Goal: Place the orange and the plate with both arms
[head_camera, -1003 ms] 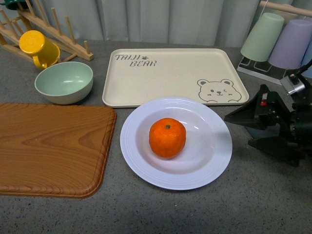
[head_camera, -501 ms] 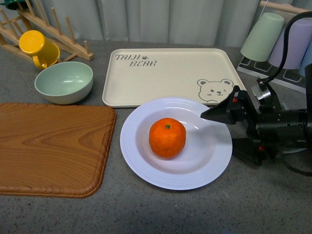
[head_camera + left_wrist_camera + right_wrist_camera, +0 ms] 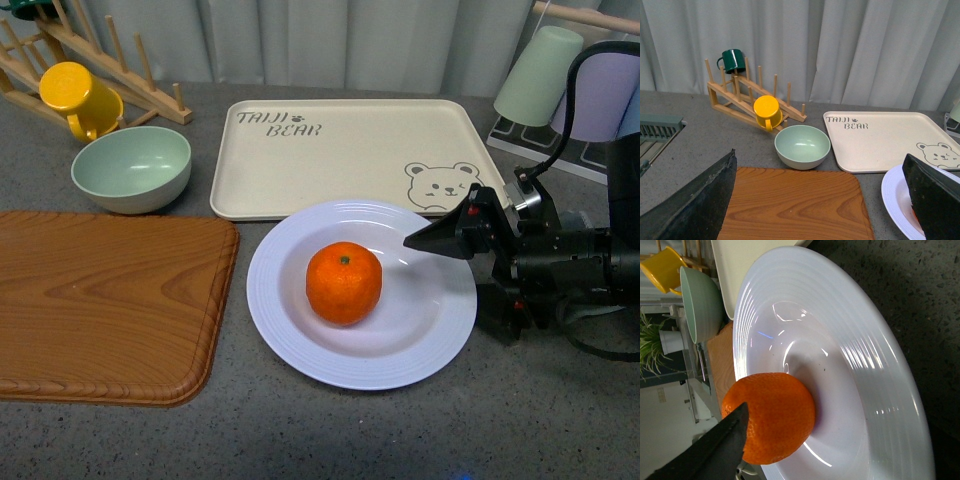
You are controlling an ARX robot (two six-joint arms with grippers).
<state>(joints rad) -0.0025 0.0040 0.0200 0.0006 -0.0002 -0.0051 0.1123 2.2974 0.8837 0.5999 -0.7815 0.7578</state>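
Our right gripper (image 3: 447,272) reaches in level, jaws spread wide, one finger over the rim of the plate (image 3: 285,330). We see the orange (image 3: 343,283) just ahead of its tips, mid-plate, untouched.

Ahead of me a pale grey curtain (image 3: 330,40) hangs in soft pleats behind the whole bench. I work over a dark grey speckled countertop (image 3: 330,440), evenly lit, shadows faint. A slanted wooden peg rack (image 3: 740,97) stands by the curtain on my left; a slatted grey-green drainer (image 3: 660,125) also sits on the counter.
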